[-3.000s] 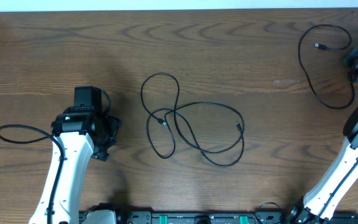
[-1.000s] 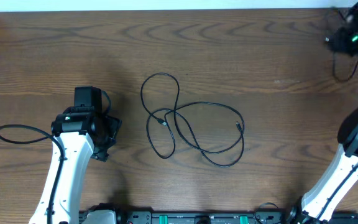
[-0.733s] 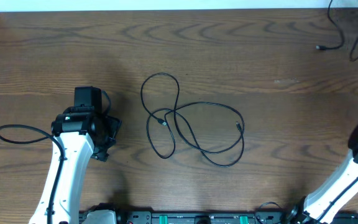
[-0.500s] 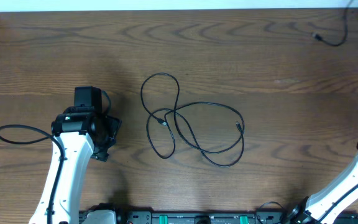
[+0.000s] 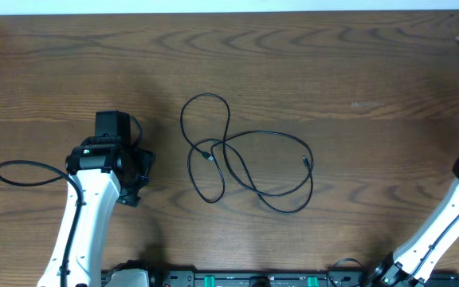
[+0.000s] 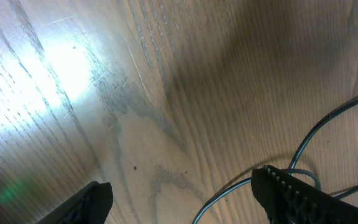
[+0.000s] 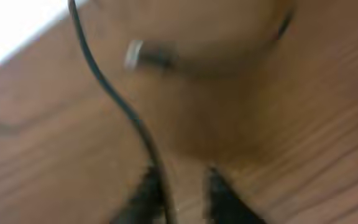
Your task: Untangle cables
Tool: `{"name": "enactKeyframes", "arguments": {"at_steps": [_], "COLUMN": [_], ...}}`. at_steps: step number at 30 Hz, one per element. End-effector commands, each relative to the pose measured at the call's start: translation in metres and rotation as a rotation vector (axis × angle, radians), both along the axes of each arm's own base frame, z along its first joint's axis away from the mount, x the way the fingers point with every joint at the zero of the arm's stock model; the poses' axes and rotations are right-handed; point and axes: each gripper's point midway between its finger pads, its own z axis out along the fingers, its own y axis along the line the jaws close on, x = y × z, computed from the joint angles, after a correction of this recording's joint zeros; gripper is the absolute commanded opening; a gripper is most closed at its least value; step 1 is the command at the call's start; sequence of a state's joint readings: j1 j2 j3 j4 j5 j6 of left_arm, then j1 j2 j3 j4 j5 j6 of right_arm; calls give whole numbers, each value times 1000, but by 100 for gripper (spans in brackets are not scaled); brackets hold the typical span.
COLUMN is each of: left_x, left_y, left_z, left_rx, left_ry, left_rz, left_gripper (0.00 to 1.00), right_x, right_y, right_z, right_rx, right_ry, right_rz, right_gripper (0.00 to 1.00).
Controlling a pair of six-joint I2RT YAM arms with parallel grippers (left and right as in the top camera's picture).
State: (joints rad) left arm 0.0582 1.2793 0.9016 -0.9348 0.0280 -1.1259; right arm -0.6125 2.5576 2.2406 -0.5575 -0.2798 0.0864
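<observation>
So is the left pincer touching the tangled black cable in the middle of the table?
Apart. The overhead view shows bare wood between the left pincer and the nearest loop of the tangled black cable.

Your right wrist view is motion-smeared: the black cable (image 7: 114, 99) and its plug (image 7: 149, 55) blur, and you can't read the right gripper (image 7: 182, 198) jaws. Overhead, the right arm (image 5: 453, 215) runs off the edge.

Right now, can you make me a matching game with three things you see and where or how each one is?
Things:
1. black cables
2. left claw
3. right arm

Clues:
A. wide open, nothing in it
B. at the right edge of the table
C. looped together in the middle

Pairs: 1-C, 2-A, 3-B
</observation>
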Motion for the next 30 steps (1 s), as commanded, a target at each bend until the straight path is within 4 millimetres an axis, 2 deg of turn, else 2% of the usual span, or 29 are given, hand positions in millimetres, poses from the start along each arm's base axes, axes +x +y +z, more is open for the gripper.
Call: {"name": "enactKeyframes", "arguments": {"at_steps": [1, 2, 3, 7, 10, 13, 14, 15, 19, 22, 26, 30], "left_x": [-2, -2, -2, -2, -2, -2, -2, -2, -6, -10, -15, -20], "left_y": [1, 1, 1, 1, 1, 1, 1, 2, 19, 32, 47, 62], "left_z": [0, 0, 0, 0, 0, 0, 0, 0, 1, 2, 2, 2], "left_rx": [1, 1, 1, 1, 1, 2, 3, 13, 105, 160, 168, 167], "left_ry": [1, 1, 1, 1, 1, 1, 1, 3, 22, 37, 46, 52], "left_rz": [9, 9, 9, 9, 9, 8, 0, -12, 5, 31, 93, 162], "left_gripper": [77, 77, 77, 77, 77, 77, 77, 77, 77, 77, 77, 77], "right_x": [9, 12, 14, 12, 1, -21, -29, -44, -87, -121, -159, -188], "right_y": [15, 20, 26, 54, 92, 146, 164, 204, 324, 396, 472, 542], "right_z": [11, 20, 31, 77, 109, 126, 127, 124, 112, 97, 74, 60], "right_rx": [20, 25, 29, 45, 67, 127, 146, 193, 341, 410, 401, 355], "right_ry": [-22, -38, -54, -68, -32, 65, 104, 186, 345, 482, 627, 672], "right_rz": [10, 26, 39, 62, 106, 170, 198, 284, 686, 848, 1007, 1157], "right_gripper": [72, 95, 99, 99, 99, 99, 99, 99, 99, 99, 99, 99]}}
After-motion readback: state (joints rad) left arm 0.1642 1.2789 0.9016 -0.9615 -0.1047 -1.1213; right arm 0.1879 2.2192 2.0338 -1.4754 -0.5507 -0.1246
